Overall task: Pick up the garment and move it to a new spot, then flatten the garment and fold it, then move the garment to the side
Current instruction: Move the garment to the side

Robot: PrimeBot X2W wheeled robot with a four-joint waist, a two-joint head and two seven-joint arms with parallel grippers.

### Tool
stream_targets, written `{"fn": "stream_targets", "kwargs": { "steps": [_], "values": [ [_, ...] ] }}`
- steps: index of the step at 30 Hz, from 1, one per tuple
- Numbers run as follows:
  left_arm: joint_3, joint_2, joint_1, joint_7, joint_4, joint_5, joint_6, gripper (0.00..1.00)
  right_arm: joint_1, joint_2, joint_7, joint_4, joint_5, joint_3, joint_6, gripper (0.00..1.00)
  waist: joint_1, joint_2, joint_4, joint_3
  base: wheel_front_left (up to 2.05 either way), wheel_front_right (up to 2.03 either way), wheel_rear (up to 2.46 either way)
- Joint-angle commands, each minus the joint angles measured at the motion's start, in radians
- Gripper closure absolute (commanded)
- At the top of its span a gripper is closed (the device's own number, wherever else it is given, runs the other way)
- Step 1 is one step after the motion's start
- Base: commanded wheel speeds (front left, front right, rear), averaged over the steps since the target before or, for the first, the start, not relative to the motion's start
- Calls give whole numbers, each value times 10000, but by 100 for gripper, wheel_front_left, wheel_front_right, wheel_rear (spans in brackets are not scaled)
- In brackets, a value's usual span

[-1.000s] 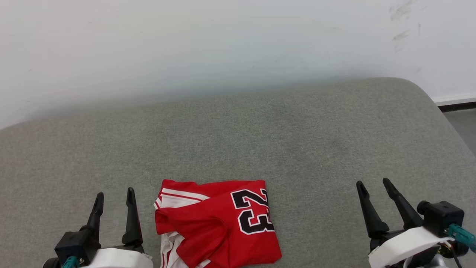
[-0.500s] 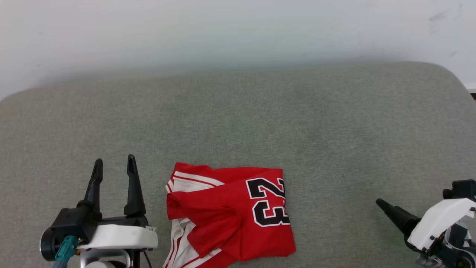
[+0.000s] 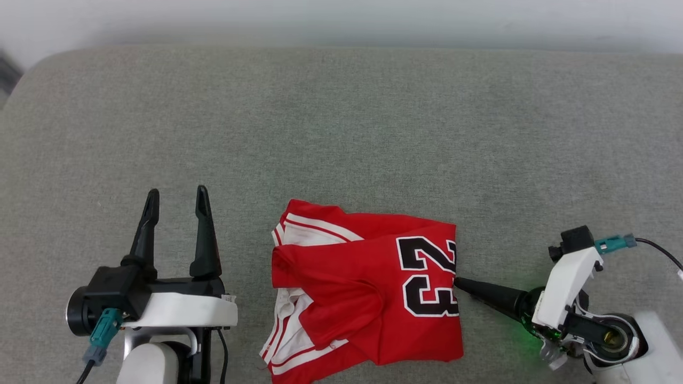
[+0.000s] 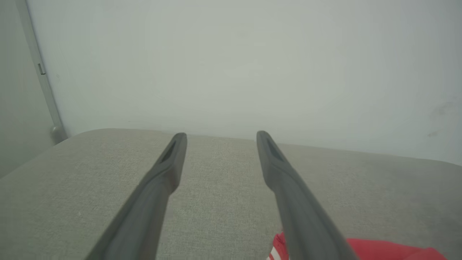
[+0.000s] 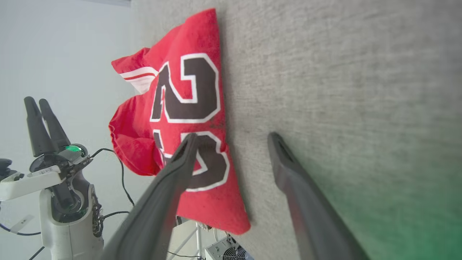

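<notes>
1. Presently, the garment (image 3: 368,298) is seen lying on a grey cushion (image 3: 341,133), near its front edge and between the two grippers.
2. The right gripper (image 5: 234,137) is held with its fingers spread wide and nothing clasped between them. In the right wrist view one finger is laid over the garment's edge, across the lower numeral, and the other is over bare cushion just beside it. In the head view a fingertip is met by the garment's right edge. Whether the cloth is actually pressed cannot be told.
3. The left gripper (image 3: 177,191) is likewise held wide apart and empty, fingers pointing away from the robot, just beside the garment's left side but apart from it.
4. The number "23" (image 3: 427,277) is printed on the garment in black with a white outline, near its right edge. No other writing can be read.
5. The garment is bright red and folded into a rough, rumpled rectangle. White panels edged with thin red and white stripes are shown at its upper left and lower left corners.
6. A green glow (image 3: 525,336) is cast on the cushion beside the right wrist, and a pale wall (image 4: 231,54) is seen behind the cushion.
</notes>
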Motion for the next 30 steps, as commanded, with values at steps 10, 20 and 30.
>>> {"fn": "stream_targets", "kwargs": {
  "steps": [10, 20, 30],
  "values": [
    [258, -155, -52, -23, 169, 253, -150, 0, -202, 424, 445, 493, 607, 1024, -16, 100, -1, 0, 216, 11, 0, 0, 0],
    [504, -231, 322, -23, 313, 318, -281, 0, -586, -1017, -1683, -439, -1266, 2345, -11, 100, -1, 0, -605, -908, 0, 0, 0],
    [582, -274, 505, -23, 129, 400, -377, 0, -1260, -2114, -2982, 256, -3991, 3231, -11, 100, -1, 0, -2507, -973, 0, 0, 0]
  ]
}}
